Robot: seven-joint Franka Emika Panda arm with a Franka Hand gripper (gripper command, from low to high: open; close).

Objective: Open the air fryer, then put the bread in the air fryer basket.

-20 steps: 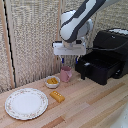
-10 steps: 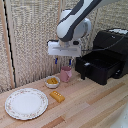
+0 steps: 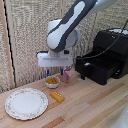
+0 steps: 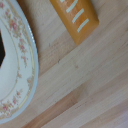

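My gripper (image 3: 55, 73) hangs above the small white bowl, a little behind the bread (image 3: 57, 96), and its two short dark fingers look spread with nothing between them. The bread is a golden-yellow block lying on the wooden table; in the wrist view the bread (image 4: 76, 18) shows pale stripes on top, and no fingers appear there. At the exterior view's right stands the black air fryer (image 3: 116, 42). Its basket (image 3: 102, 70) is pulled out, with the air fryer handle (image 3: 80, 69) jutting from its front, apart from the gripper.
A flowered white plate (image 3: 26, 103) lies at the exterior view's left; its rim (image 4: 27, 60) also fills one side of the wrist view. The white bowl (image 3: 52, 82) holds orange-yellow bits, and a pink cup (image 3: 66, 75) stands beside it. A reed screen backs the table.
The gripper has moved toward the exterior view's left and downward, away from the air fryer and over the bowl near the bread.
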